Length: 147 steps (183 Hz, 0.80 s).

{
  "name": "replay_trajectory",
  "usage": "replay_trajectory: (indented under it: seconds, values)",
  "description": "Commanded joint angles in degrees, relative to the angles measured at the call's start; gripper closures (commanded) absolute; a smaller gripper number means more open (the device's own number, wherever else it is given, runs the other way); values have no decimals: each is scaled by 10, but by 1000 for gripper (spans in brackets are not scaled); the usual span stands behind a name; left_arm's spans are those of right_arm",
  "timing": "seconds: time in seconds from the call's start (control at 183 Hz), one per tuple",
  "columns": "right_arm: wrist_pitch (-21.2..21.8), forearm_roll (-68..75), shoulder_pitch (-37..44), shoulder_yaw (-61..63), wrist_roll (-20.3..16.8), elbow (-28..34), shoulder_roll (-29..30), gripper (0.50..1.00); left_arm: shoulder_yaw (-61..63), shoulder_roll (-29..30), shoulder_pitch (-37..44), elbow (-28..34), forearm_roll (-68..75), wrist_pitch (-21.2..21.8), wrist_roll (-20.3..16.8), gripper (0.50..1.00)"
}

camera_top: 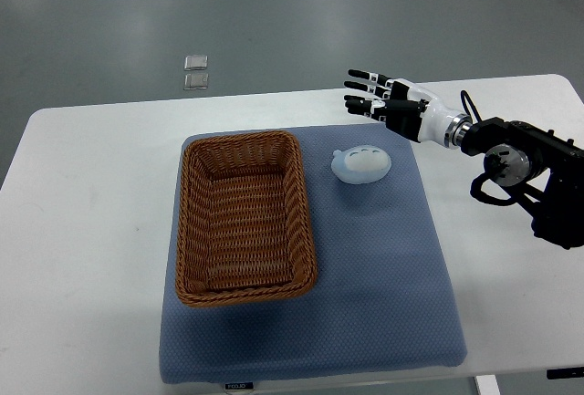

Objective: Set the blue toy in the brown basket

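Right hand comes first: its arm enters from the right edge, and the hand hovers over the far right part of the table with its fingers stretched out and spread toward the left, gripping nothing. It is apart from the toy, beyond it and a little to the right.

Largest is the white table, which fills most of the view. On it lies a blue mat, covering the middle and reaching the near edge. On the left half of the mat stands the brown wicker basket, oblong, with its long side running near to far. Its inside shows only bare weave.

Just to the right of the basket's far corner, not touching it, the pale blue toy lies on the mat, rounded and flat.

On the grey floor beyond the table are two small squares.
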Motion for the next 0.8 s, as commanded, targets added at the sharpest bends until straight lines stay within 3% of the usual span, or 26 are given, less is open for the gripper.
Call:
replay_trajectory:
  seconds: [0.0,0.491,0.796]
  values:
    - [1,0,1,0,0,0,-1,587,0,0,0,2,0,0,0,500]
    - [12,-5,3,-1,2,2,-1,587,2,0,-6,3,0,0,-1,500]
    - [42,-99,4,0,18,4,-3,587,2,0,-6,1,0,0,0,500]
